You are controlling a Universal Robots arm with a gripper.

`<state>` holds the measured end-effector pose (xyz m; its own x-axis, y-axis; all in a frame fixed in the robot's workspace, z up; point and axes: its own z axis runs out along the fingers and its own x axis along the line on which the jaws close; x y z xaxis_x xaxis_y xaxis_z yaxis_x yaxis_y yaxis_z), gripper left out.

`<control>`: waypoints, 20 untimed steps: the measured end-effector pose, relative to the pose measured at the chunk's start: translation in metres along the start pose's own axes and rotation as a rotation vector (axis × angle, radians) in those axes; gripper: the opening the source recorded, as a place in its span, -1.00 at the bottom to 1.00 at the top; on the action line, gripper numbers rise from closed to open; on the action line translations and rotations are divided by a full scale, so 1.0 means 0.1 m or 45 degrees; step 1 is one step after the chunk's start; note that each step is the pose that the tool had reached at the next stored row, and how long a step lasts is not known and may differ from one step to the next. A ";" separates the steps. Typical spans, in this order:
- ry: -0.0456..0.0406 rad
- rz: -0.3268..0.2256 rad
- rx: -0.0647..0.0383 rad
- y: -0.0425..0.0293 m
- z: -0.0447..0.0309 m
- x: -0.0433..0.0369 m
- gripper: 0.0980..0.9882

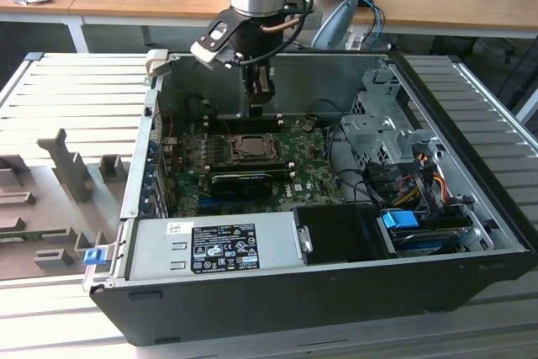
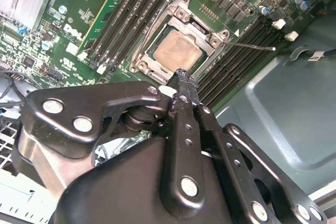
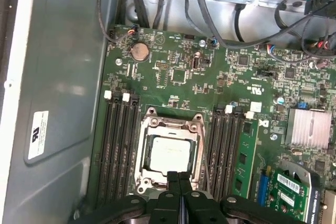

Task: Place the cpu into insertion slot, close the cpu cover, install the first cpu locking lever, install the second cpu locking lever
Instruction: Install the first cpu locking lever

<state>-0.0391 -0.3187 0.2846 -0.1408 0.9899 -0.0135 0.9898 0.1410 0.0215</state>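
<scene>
The cpu (image 3: 169, 153) (image 2: 177, 50) lies flat in the insertion slot (image 1: 250, 147) on the green motherboard. The cpu cover (image 3: 146, 145) (image 2: 181, 17), a silvery metal frame, lies down around the chip, which shows through its square hole. A thin metal locking lever (image 2: 252, 46) sticks out sideways from one corner of the socket, over the memory slots. My gripper (image 3: 178, 176) (image 2: 184, 74) (image 1: 259, 103) hangs just above the socket's edge. Its black fingers are pressed together with nothing between them.
The open computer case (image 1: 471, 208) walls in the board. Black memory slots (image 3: 118, 140) flank the socket on both sides. A finned heatsink (image 3: 310, 128), cable bundles (image 1: 370, 174), a drive cage (image 1: 382, 124) and the power supply (image 1: 223, 245) stand around it.
</scene>
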 end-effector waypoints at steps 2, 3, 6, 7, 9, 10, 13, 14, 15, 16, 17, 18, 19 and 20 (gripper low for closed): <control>0.001 -0.022 0.000 0.000 0.000 0.000 -0.98; 0.001 -0.032 0.000 0.000 0.000 0.000 -0.98; 0.001 -0.051 -0.001 0.000 0.000 0.000 -0.98; 0.001 -0.060 -0.001 0.000 0.000 0.000 -0.98; 0.002 -0.077 -0.001 0.000 0.000 0.000 -0.98; 0.002 -0.085 -0.001 0.000 0.000 0.000 -0.98; 0.002 -0.096 -0.001 0.000 0.000 0.000 -0.98; 0.002 -0.103 -0.001 0.000 0.000 0.000 -0.98; 0.002 -0.112 -0.001 0.000 0.000 0.000 -0.98; 0.003 -0.120 -0.002 0.000 0.000 0.000 -0.98; 0.003 -0.128 -0.002 0.000 0.000 0.000 -0.98; 0.003 -0.134 -0.002 0.000 0.000 0.000 -0.98; 0.003 -0.143 -0.002 0.000 0.000 0.000 -0.98; 0.003 -0.153 -0.002 0.000 0.000 0.000 -0.98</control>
<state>-0.0391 -0.3187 0.2846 -0.2582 0.9660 -0.0136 0.9658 0.2584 0.0215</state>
